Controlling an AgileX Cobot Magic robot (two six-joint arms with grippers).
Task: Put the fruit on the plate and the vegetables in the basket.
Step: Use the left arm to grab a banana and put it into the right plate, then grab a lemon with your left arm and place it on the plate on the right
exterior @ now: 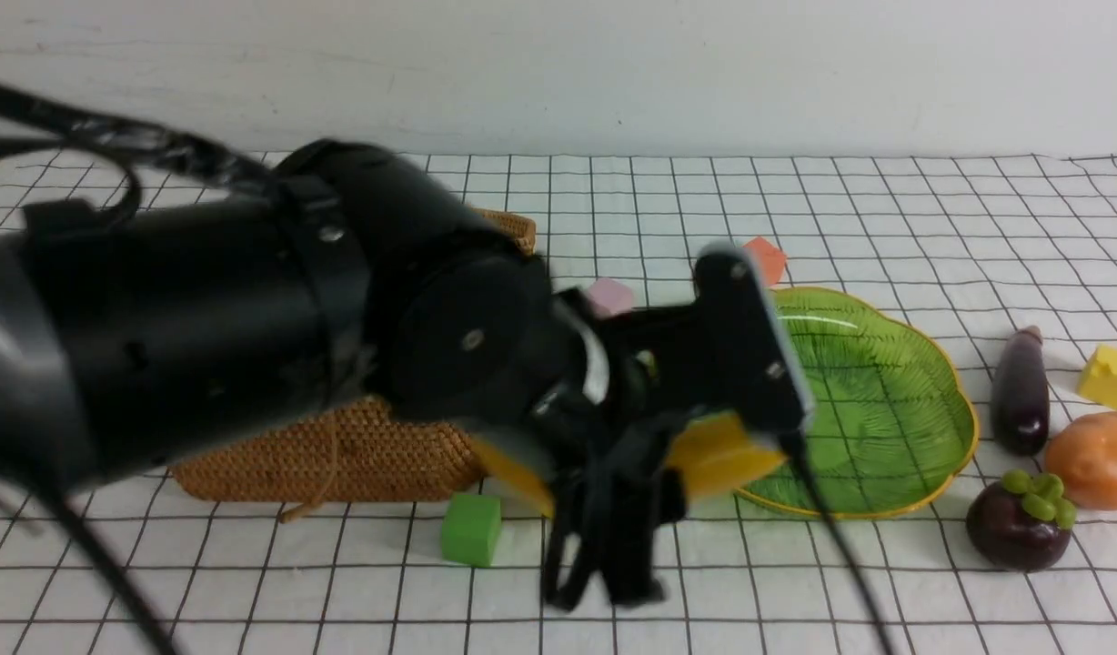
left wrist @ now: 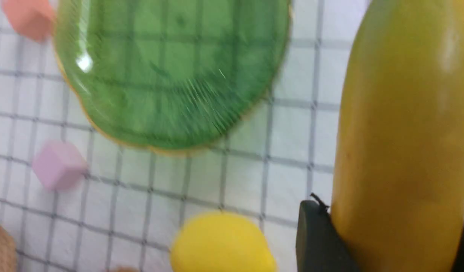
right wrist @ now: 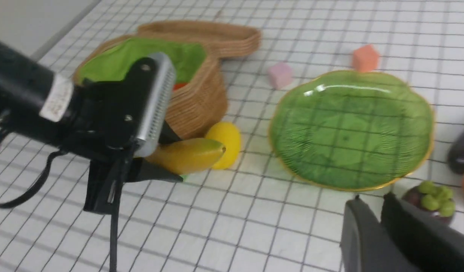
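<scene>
Left gripper (right wrist: 166, 155), jaws about half closed, clamped on the toy banana (left wrist: 402, 132) near one end; one dark finger (left wrist: 319, 238) presses its side & most of the fruit sticks out past the jaws. The banana appears lifted off the checked cloth, btwn the wicker basket (right wrist: 201, 102) and the green glass plate (right wrist: 349, 132), not yet over the plate. Its skin looks smooth & glossy, prob light & stiff, so w/ an end grip it could pivot or slide; lower it onto the plate rather than drop it, since the glass is fragile. Just beside the banana, the oval lemon (right wrist: 226, 149) lies on the cloth by the basket wall; best taken across its short width. A bit of orange-red shows inside the basket's green lining, prob the carrot. The basket lid (right wrist: 217, 36) lies behind it. Right gripper (right wrist: 375, 215), jaws nearly together w/ nothing btwn them, hangs near the mangosteen (exterior: 1013, 528), which sits beside the plate w/ the eggplant (exterior: 1021, 391) & potato (exterior: 1095, 459). The mangosteen is round; grip its body below the green top. Foam cubes are scattered: green (exterior: 472, 529), pink (right wrist: 280, 74), orange (right wrist: 365, 57), yellow (exterior: 1109, 375)
</scene>
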